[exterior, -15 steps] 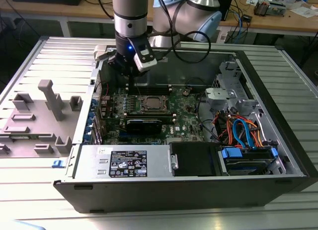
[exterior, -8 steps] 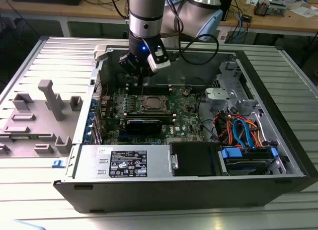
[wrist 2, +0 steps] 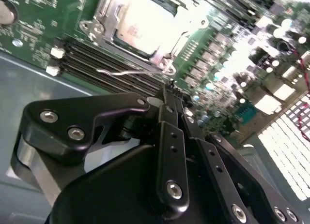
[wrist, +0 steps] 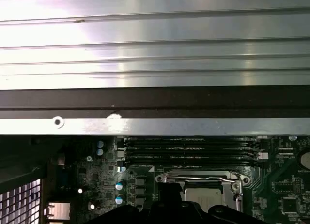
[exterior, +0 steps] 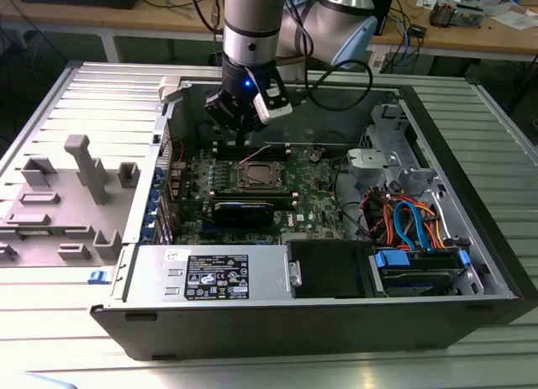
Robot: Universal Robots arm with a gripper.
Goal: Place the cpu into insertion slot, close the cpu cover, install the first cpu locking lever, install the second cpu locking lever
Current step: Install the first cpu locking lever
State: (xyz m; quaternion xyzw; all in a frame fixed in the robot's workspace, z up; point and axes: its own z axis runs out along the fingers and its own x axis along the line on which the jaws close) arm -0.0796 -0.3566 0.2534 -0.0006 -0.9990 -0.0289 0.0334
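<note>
Gripper poised over the memory slots, just behind the socket.

Your gripper [wrist 2: 170, 91] has its fingers drawn together, holding nothing. The cpu [wrist 2: 145, 23] already sits in the slot [exterior: 255, 177] with the cover [wrist 2: 109, 13] lying over it, so the chip looks placed. A thin wire lever [wrist 2: 127, 72] lies just beside the cover, toward the gripper. The case wall [wrist: 155, 126] stands close behind the slots, leaving you little room there.

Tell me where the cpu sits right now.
The cpu lies in the insertion slot on the green motherboard, framed by the cpu cover, beside the long black memory slots. In the exterior view the end effector hangs just above it.
</note>
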